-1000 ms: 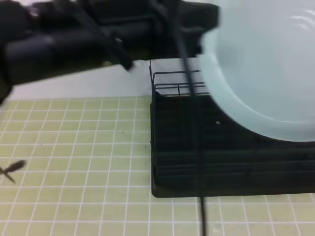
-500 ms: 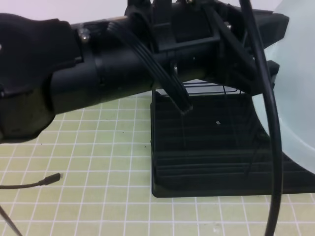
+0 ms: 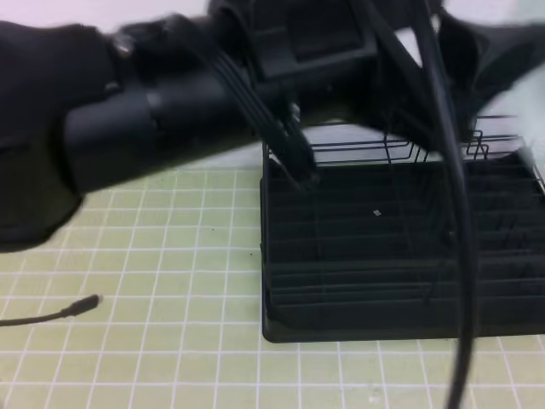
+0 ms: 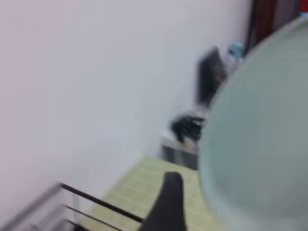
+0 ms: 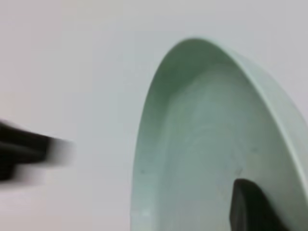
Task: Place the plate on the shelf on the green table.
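— What are the jaws doing?

— On the right gripper, one dark finger [image 5: 250, 207] shows low against the hollow face of the plate [image 5: 202, 144]. Its partner is hidden, so I cannot tell whether those jaws are clamped on it. On the left gripper, a single blurred finger [image 4: 168, 202] rises just beside the plate's rim, and I cannot tell the state of those jaws either.

— And the plate itself?

— It stands on edge in the air, pale blue-green against a plain wall, close to both wrist cameras. The high view catches only a blurred part of it at the upper right edge.

— Further out?

— The left arm [image 3: 170, 119] stretches across the top of the high view, its cables hanging down. Below it the black wire shelf [image 3: 400, 256] sits on the green tiled desk [image 3: 153, 256]. A thin dark cable [image 3: 51, 313] lies on the tiles well to the shelf's left.
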